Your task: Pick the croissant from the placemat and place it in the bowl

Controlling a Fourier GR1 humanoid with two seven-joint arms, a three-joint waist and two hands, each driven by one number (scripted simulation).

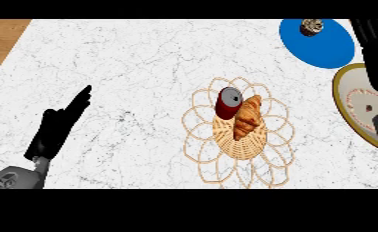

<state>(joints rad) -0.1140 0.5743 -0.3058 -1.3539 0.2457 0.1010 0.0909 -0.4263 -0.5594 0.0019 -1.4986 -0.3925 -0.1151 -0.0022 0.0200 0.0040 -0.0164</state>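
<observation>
A golden-brown croissant [248,117] lies on a round wicker placemat [240,147] right of the counter's middle. A dark red can [228,102] stands upright against the croissant's left end. A yellow-rimmed bowl [337,93] with a white inside is cut off by the right edge. My left hand [57,126] rests at the lower left, open, fingers straight and pointing up and to the right, far from the placemat. A dark shape along the right edge above the bowl looks like my right hand [367,46]; too little of it shows to tell its state.
A blue plate [325,48] sits at the far right with a small round object [311,27] on its far side. The white marble counter ends at a wooden strip [11,31] in the far left corner.
</observation>
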